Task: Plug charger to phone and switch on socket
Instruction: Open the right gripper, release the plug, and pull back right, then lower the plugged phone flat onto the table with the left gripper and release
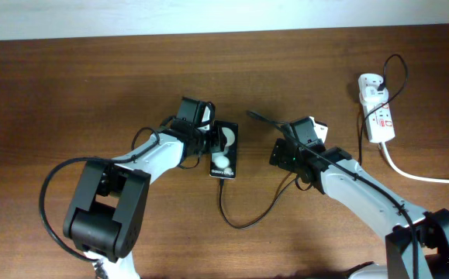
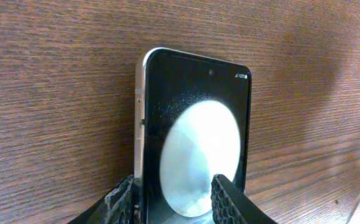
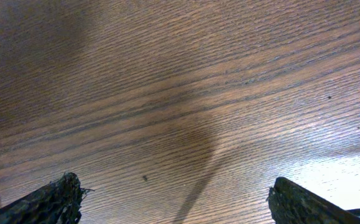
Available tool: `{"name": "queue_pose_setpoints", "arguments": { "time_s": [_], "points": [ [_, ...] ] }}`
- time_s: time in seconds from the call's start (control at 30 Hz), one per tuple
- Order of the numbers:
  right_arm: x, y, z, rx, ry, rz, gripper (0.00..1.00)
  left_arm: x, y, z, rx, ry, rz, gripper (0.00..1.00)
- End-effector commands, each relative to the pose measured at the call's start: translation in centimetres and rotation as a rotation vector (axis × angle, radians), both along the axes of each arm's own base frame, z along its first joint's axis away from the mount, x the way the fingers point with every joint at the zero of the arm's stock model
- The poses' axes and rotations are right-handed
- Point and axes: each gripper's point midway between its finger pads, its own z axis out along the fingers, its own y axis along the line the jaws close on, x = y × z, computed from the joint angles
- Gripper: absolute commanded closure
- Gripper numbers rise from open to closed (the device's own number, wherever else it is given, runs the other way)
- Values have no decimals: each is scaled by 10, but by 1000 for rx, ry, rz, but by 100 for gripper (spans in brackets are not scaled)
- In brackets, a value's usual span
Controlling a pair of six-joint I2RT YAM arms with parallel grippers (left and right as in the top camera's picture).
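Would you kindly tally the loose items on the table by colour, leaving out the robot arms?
Black: 2 (phone, charger cable)
White: 1 (power strip)
Total: 3

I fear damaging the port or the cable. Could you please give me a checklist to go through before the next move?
1. Left hand grips the phone at its sides: no.
2. Right hand is open and empty: ok.
3. Charger reaches the lower end of the phone: ok.
4. Connector is fully seated in the port: cannot tell.
5. Socket is switched on: cannot tell.
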Motion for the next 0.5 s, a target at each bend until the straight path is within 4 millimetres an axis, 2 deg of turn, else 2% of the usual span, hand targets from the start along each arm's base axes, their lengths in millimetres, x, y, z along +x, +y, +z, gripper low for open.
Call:
{"name": "queue_pose_setpoints", "arguments": {
  "time_s": [0.0,0.07,0.13,0.2,0.27,0.3,0.37,0.47],
  "points": [
    [3,-4,5,-15,-18,-5,1,-10,20,-28,95,49,25,61],
    [3,-4,5,-15,-18,-5,1,-10,20,-28,95,49,25,59],
    [3,-4,5,-15,-18,-6,1,-10,20,-28,95,49,25,49],
    [3,-4,5,-15,-18,-5,1,-10,20,-28,94,48,25,43],
    [3,-3,5,-15,-18,-6,1,-10,19,-28,94,47,25,43],
    [3,-3,5,-15,-18,-6,1,-9,19,-27,93,45,25,44],
    [3,-4,5,-15,-18,-5,1,-4,17,-21,81,25,25,57],
    [3,-3,5,-12,-17,-4,1,-1,17,10,85,-51,-28,62]
  ]
}}
